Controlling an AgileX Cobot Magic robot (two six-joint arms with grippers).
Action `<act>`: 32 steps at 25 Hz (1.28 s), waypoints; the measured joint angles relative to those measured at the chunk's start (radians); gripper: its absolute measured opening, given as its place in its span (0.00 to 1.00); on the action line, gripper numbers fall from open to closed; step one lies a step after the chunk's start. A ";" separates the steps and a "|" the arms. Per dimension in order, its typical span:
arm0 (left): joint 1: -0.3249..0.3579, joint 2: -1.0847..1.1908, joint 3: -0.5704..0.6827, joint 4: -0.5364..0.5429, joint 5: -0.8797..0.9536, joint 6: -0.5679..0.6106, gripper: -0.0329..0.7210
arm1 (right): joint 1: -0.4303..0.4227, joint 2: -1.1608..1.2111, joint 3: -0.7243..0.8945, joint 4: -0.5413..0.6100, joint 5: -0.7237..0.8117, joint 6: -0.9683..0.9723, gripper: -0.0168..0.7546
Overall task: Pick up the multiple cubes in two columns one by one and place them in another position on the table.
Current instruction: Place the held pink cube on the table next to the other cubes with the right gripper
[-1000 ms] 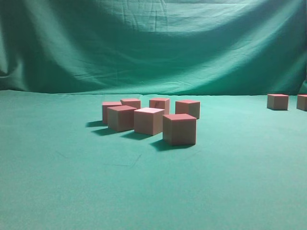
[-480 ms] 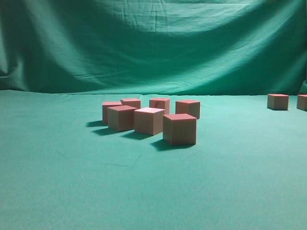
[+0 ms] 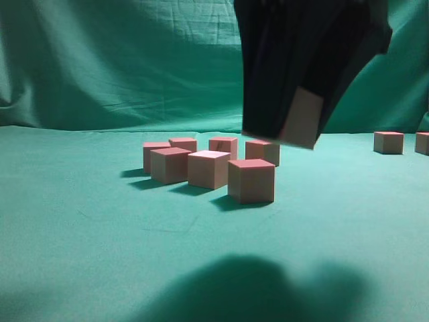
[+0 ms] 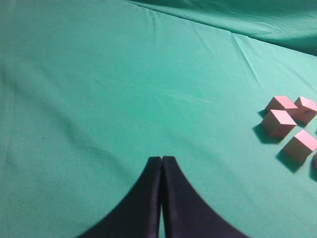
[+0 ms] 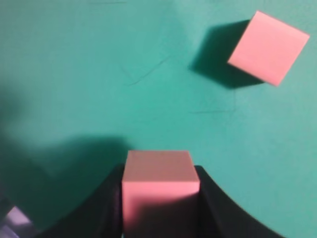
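Cubes (image 3: 211, 166) sit clustered on the table (image 3: 80, 228) as before; newly, the right gripper (image 3: 295, 127) hangs above them gripping one cube (image 5: 158, 186) (blurred, apparently airborne). Left gripper (image 4: 162, 161) is pressed together, empty.

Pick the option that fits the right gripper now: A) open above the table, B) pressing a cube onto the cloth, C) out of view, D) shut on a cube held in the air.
D: the right gripper has its fingers closed on a cube, held above the table.
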 joint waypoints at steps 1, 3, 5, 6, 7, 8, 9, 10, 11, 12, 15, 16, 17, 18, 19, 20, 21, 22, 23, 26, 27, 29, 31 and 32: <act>0.000 0.000 0.000 0.000 0.000 0.000 0.04 | 0.000 0.015 -0.008 -0.010 0.000 0.000 0.37; 0.000 0.000 0.000 0.000 0.000 0.000 0.04 | 0.000 0.032 -0.015 -0.037 -0.002 -0.001 0.37; 0.000 0.000 0.000 0.000 0.000 0.000 0.04 | 0.000 0.040 -0.020 -0.056 -0.020 -0.001 0.37; 0.000 0.000 0.000 0.000 0.000 0.000 0.04 | 0.001 0.039 -0.020 -0.063 -0.034 -0.001 0.37; 0.000 0.000 0.000 0.000 0.000 0.000 0.04 | 0.001 0.039 -0.020 -0.065 -0.050 0.003 0.37; 0.000 0.000 0.000 0.000 0.000 0.000 0.04 | 0.007 0.039 -0.020 -0.070 -0.064 0.012 0.37; 0.000 0.000 0.000 0.000 0.000 0.000 0.04 | 0.016 0.039 -0.020 -0.081 -0.077 0.025 0.37; 0.000 0.000 0.000 0.000 0.000 0.000 0.04 | 0.032 0.039 -0.020 -0.099 -0.085 0.044 0.37; 0.000 0.000 0.000 0.000 0.000 0.000 0.04 | 0.054 0.039 -0.020 -0.126 -0.090 0.068 0.37; 0.000 0.000 0.000 0.000 0.000 0.000 0.04 | 0.080 0.039 -0.020 -0.155 -0.092 0.096 0.37; 0.000 0.000 0.000 0.000 0.000 0.000 0.04 | 0.149 0.039 -0.020 -0.288 -0.092 0.204 0.37; 0.000 0.000 0.000 0.000 0.000 0.000 0.04 | 0.161 0.039 -0.020 -0.319 -0.092 0.234 0.37; 0.000 0.000 0.000 0.000 0.000 0.000 0.04 | 0.169 0.039 -0.020 -0.347 -0.092 0.263 0.37; 0.000 0.000 0.000 0.000 0.000 0.000 0.04 | 0.171 0.039 -0.020 -0.364 -0.092 0.281 0.37; 0.000 0.000 0.000 0.000 0.000 0.000 0.04 | 0.172 0.039 -0.020 -0.373 -0.092 0.291 0.37; 0.000 0.000 0.000 0.000 0.000 0.000 0.04 | 0.172 0.039 -0.020 -0.380 -0.092 0.296 0.37; 0.000 0.000 0.000 0.000 0.000 0.000 0.04 | 0.172 0.041 -0.020 -0.385 -0.092 0.300 0.37; 0.000 0.000 0.000 0.000 0.000 0.000 0.04 | 0.172 0.042 -0.020 -0.386 -0.092 0.302 0.37; 0.000 0.000 0.000 0.000 0.000 0.000 0.04 | 0.172 0.046 -0.020 -0.386 -0.092 0.304 0.37; 0.000 0.000 0.000 0.000 0.000 0.000 0.04 | 0.172 0.072 -0.020 -0.389 -0.092 0.312 0.37; 0.000 0.000 0.000 0.000 0.000 0.000 0.04 | 0.172 0.085 -0.020 -0.390 -0.092 0.313 0.37; 0.000 0.000 0.000 0.000 0.000 0.000 0.04 | 0.172 0.115 -0.020 -0.393 -0.099 0.322 0.37; 0.000 0.000 0.000 0.000 0.000 0.000 0.04 | 0.172 0.141 -0.020 -0.395 -0.111 0.333 0.37; 0.000 0.000 0.000 0.000 0.000 0.000 0.04 | 0.172 0.152 -0.020 -0.397 -0.119 0.337 0.37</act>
